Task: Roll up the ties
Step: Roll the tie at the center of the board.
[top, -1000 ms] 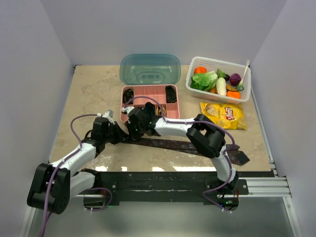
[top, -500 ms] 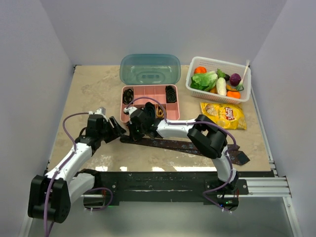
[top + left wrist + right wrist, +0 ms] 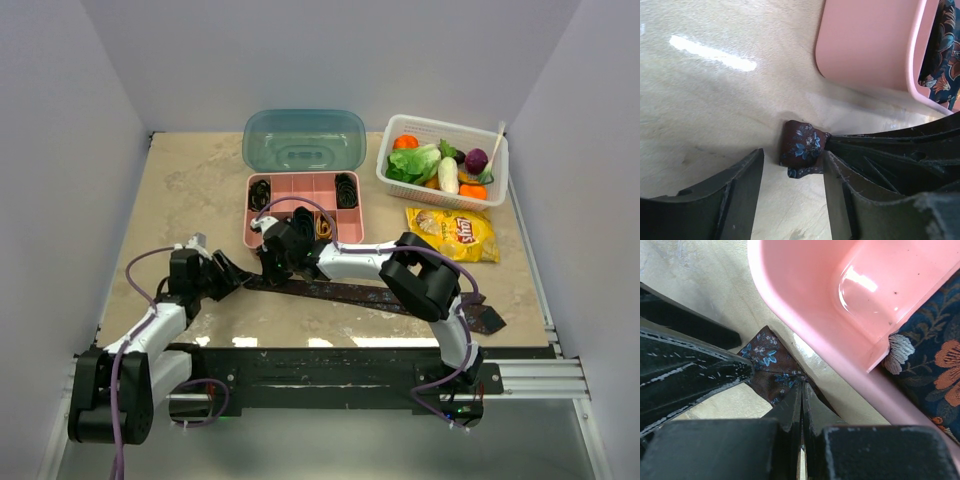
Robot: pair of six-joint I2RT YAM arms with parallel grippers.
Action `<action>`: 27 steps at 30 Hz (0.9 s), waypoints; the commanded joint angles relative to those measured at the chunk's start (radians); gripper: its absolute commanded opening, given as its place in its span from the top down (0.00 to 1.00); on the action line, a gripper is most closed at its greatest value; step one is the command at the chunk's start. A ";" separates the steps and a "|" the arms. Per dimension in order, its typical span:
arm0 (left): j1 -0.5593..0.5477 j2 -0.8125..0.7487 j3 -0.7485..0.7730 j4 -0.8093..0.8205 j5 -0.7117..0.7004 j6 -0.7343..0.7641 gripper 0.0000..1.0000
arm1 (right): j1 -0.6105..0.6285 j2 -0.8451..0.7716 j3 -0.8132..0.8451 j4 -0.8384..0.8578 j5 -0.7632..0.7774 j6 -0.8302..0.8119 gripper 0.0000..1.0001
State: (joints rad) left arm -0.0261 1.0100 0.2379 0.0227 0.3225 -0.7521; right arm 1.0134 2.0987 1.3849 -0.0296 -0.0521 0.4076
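The brown tie (image 3: 340, 292) lies flat on the bench (image 3: 190, 180), just in front of the pink box (image 3: 300, 183). Its long axis runs from the left, near the box's front left corner, to the right and slightly toward the near edge. The broader end lies at the near right, past the right arm, which crosses over part of the tie. The tie's doubled middle points left and is folded into a small bunch.

The right pincer (image 3: 268, 265) is closed tight on that bunch, its two fingers pressed together with the fabric nipped at their tips, close beside the box wall. The left pincer (image 3: 792, 167) stands partly open and has hold of nothing. In its wrist view the bunched middle sits in the gap between its fingers, close to the right-hand finger and apart from the left-hand one. The two pincers meet nearly tip to tip over this part of the tie.

One long tie is on the bench. Four coiled ties (image 3: 259, 192) show in the box: one in the far left compartment, one in the far right, one in a near compartment partly hidden by the right arm, and a yellow one just right of it. There is one teal lid (image 3: 303, 140) behind the box, one basket (image 3: 495, 175) of vegetables at the far right, and one crisp bag (image 3: 452, 232) in front of it.
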 commanded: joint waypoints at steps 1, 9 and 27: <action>0.006 0.036 -0.038 0.128 0.067 -0.036 0.50 | 0.008 -0.017 -0.029 -0.069 0.017 -0.006 1.00; 0.006 0.044 -0.064 0.181 0.078 -0.047 0.71 | 0.007 -0.025 -0.021 -0.072 0.017 -0.006 1.00; 0.006 -0.051 -0.012 0.095 0.053 0.023 1.00 | 0.007 -0.101 0.037 -0.104 0.031 -0.021 1.00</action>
State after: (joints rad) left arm -0.0261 0.9924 0.1757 0.1417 0.3889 -0.7734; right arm 1.0145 2.0571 1.3857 -0.1093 -0.0360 0.4015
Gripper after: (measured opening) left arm 0.179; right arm 0.007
